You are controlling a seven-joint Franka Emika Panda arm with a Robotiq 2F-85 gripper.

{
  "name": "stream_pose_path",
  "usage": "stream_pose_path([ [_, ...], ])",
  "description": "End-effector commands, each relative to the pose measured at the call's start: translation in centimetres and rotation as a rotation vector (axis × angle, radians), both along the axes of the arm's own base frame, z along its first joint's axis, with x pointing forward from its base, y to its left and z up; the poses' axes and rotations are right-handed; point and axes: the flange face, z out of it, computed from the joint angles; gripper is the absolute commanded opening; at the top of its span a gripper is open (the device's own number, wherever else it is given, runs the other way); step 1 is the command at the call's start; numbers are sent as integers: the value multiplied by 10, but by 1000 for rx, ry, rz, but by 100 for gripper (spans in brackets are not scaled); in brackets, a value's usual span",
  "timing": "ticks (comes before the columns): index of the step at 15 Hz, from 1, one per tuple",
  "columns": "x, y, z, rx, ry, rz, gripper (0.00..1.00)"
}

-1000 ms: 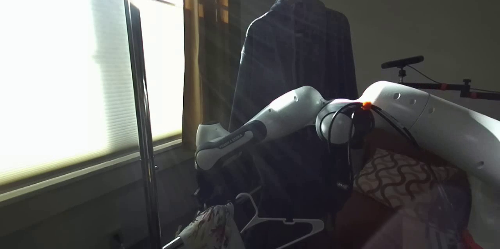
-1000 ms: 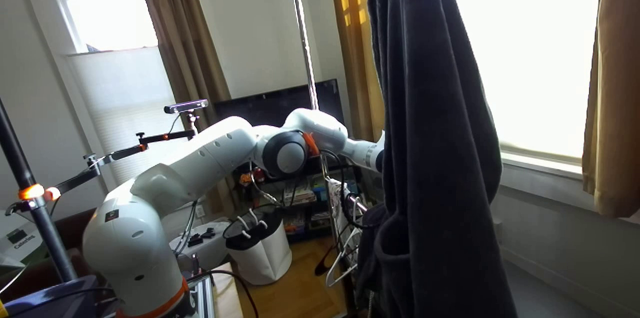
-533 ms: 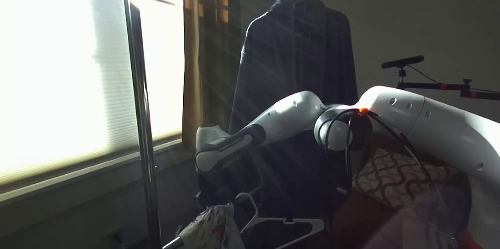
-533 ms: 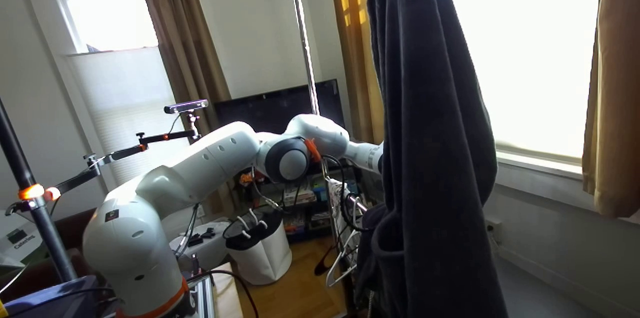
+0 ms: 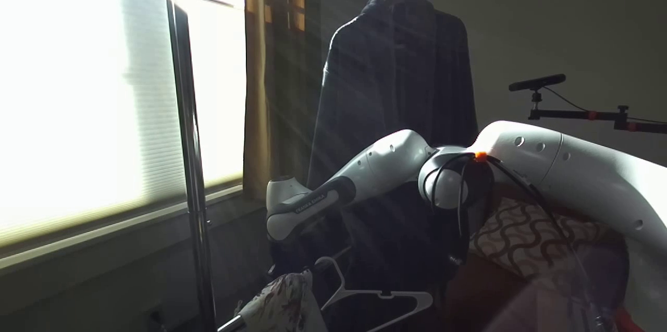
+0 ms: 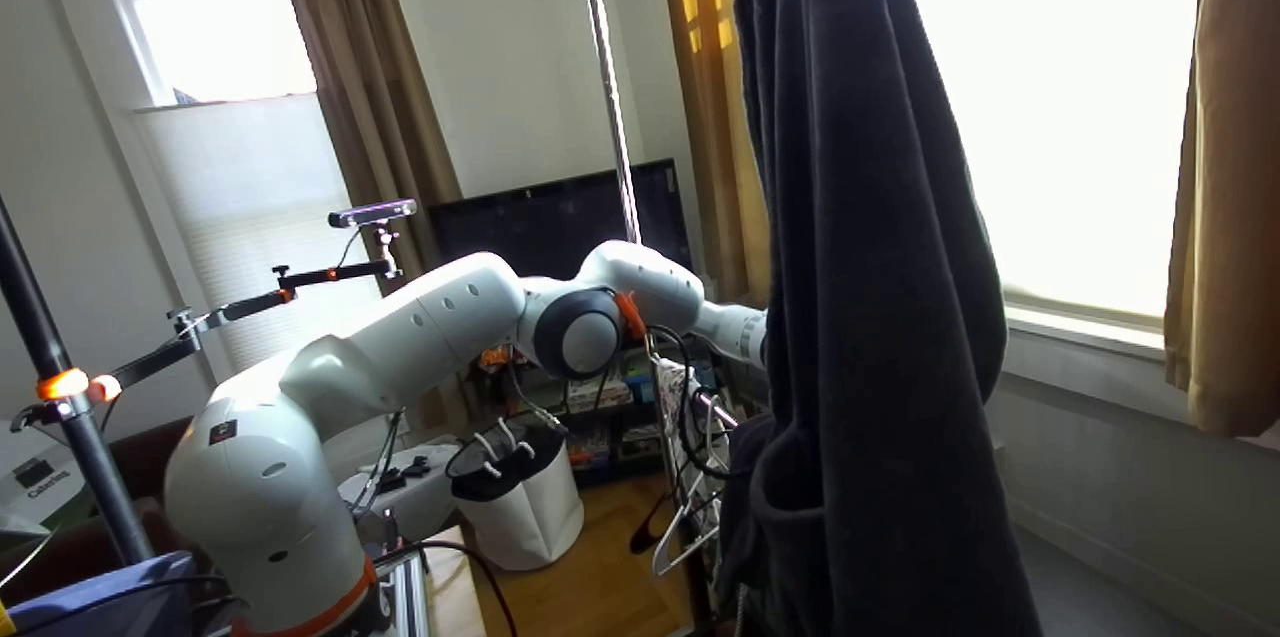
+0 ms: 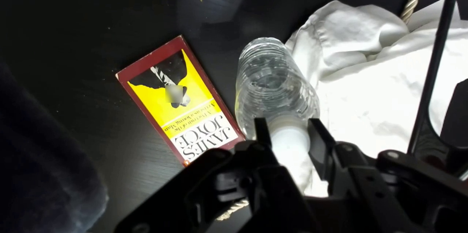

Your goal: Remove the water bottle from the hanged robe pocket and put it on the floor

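Observation:
The water bottle [image 7: 272, 83] shows in the wrist view, clear plastic with a pale cap pointing toward the camera. My gripper [image 7: 289, 127] has one finger on each side of its neck and cap, closed on it. The bottle is out of the pocket, over a dark surface [image 7: 91, 17]; I cannot tell whether its base touches. The robe [image 5: 401, 82] hangs on the rack, and its pocket [image 6: 790, 507] gapes in an exterior view [image 6: 880, 267]. A dark robe edge [image 7: 44, 174] shows at the left of the wrist view. The gripper is hidden behind the robe or in shadow in the exterior views.
A book [image 7: 179, 105] lies left of the bottle, and white cloth [image 7: 365, 105] lies to its right. White hangers [image 5: 385, 296] and a floral garment [image 5: 286, 295] hang nearby. A rack pole [image 5: 190, 155] and a white basket [image 6: 520, 517] stand around.
The arm has come down a little in both exterior views. The robe sways slightly. No earlier wrist view is given.

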Motion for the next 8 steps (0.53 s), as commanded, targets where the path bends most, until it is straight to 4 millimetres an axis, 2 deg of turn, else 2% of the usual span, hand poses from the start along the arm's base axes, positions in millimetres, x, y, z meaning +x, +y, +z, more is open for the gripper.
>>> stream_pose_path([
  [1,-1,1,-9,-1,4,-20,8],
  [8,-6,-2,-18,5,24,-42,8],
])
